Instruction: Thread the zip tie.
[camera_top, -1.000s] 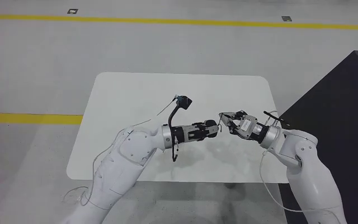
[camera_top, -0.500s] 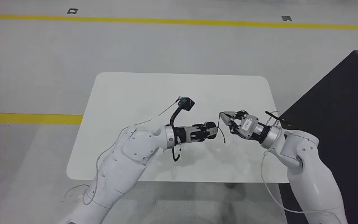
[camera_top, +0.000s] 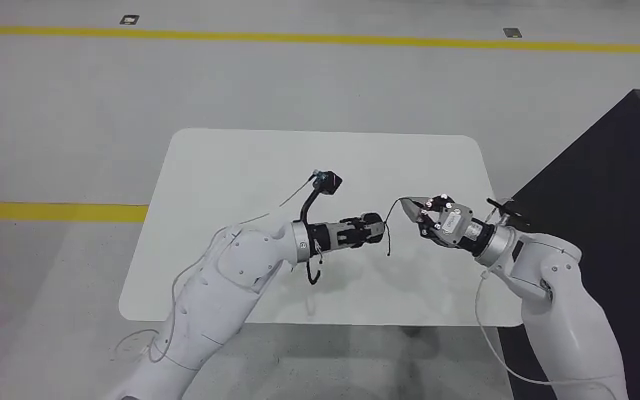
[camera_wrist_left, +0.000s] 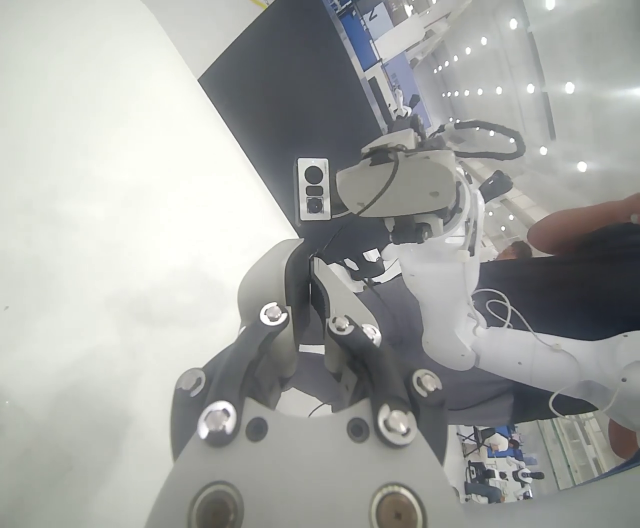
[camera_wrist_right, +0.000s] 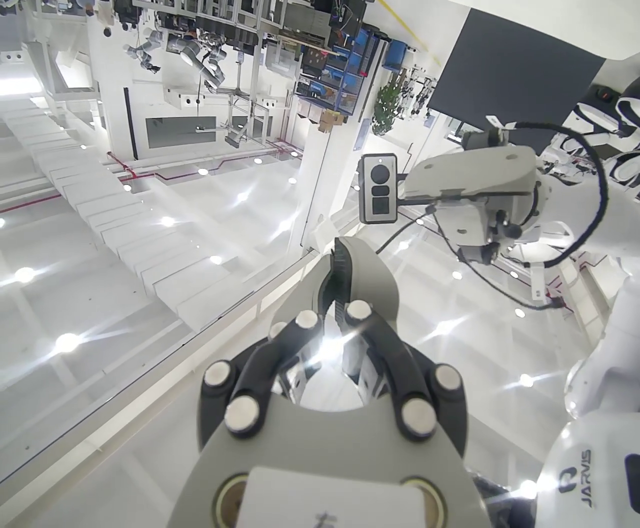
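A thin black zip tie (camera_top: 389, 242) curls down from the tips of my left gripper (camera_top: 380, 228), which is shut on it above the middle of the white table (camera_top: 250, 180). In the left wrist view the left gripper (camera_wrist_left: 305, 252) has its fingers pressed together. My right gripper (camera_top: 404, 206) faces it from the right, a short gap away and slightly farther back, at the tie's upper end. Its fingers (camera_wrist_right: 345, 260) are closed, with the tie's end pinched at their tips. Both grippers hang above the tabletop.
A black panel (camera_top: 600, 170) stands just past the table's right edge, close to the right arm. A small black camera on a curved stalk (camera_top: 328, 182) rises from the left wrist. Bare tabletop lies to the left and at the back.
The two grippers have drawn apart: the right one moved right and back, the left one pulled slightly left. The tie's hanging tail shifted left with the left gripper.
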